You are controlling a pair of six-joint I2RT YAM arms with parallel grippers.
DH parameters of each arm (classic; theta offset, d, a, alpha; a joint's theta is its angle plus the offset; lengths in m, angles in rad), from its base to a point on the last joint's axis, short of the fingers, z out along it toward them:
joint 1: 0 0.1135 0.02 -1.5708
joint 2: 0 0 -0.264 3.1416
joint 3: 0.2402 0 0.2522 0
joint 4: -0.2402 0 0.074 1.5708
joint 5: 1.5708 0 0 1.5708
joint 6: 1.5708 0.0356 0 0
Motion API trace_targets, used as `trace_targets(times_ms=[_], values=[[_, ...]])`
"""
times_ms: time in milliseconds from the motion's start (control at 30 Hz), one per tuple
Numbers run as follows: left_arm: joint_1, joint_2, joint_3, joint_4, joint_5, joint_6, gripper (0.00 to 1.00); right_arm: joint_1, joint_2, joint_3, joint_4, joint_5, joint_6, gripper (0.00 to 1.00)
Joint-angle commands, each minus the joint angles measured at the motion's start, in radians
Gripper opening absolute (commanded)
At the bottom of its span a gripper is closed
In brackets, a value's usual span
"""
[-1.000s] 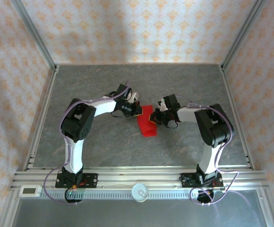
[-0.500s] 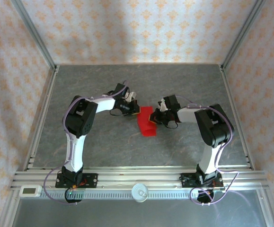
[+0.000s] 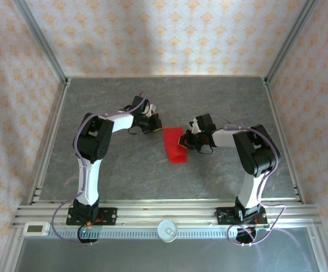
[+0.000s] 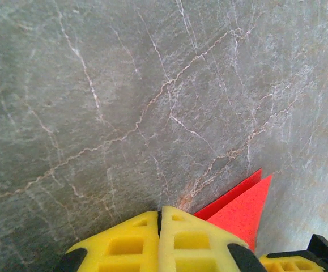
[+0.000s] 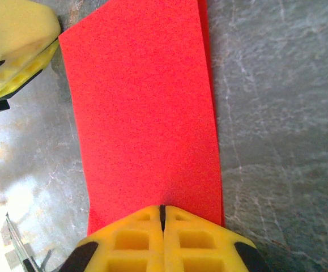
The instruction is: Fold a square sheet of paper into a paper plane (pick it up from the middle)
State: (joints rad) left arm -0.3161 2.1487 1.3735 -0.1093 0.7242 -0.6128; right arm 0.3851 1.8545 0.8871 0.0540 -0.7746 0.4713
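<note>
Left claw [image 3: 152, 123] clenched on nothing, drawn back from where it sat a second ago, with the red folded sheet [image 3: 174, 145] just right of its tips, apart. Right claw [image 3: 185, 140] clenched and unmoved, tips at the sheet's near edge, red stretching ahead; pinched or merely pressed, cannot tell

Robot lab test cell, aluminium frame [image 3: 152, 212], wallpapered walls [image 3: 164, 34], grey stone-look table [image 3: 209, 102]

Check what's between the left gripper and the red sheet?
Just a narrow strip of bare table separates left gripper from sheet; top view shows it.
</note>
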Motion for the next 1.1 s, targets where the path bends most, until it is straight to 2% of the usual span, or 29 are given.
trace_targets(times_ms=[0,200,300,467,767,1067], values=[[-0.004,-0.035,0.002,0.047,-0.043,-0.022,0.00,-0.006,0.058,-0.068,-0.172,0.153,0.005,0.00],[-0.021,-0.110,-0.081,0.117,0.032,-0.026,0.00,-0.006,0.058,-0.069,-0.166,0.155,0.010,0.00],[-0.039,-0.105,-0.097,0.137,0.080,-0.013,0.00,-0.006,0.060,-0.072,-0.163,0.156,0.014,0.00],[-0.063,-0.060,-0.073,0.095,0.090,0.032,0.00,-0.005,0.058,-0.073,-0.160,0.157,0.018,0.00],[-0.054,0.034,-0.014,0.028,-0.020,0.050,0.00,-0.006,0.063,-0.073,-0.157,0.154,0.017,0.00],[0.005,0.043,-0.011,0.058,-0.081,-0.002,0.00,-0.007,0.064,-0.080,-0.143,0.152,0.025,0.00]])
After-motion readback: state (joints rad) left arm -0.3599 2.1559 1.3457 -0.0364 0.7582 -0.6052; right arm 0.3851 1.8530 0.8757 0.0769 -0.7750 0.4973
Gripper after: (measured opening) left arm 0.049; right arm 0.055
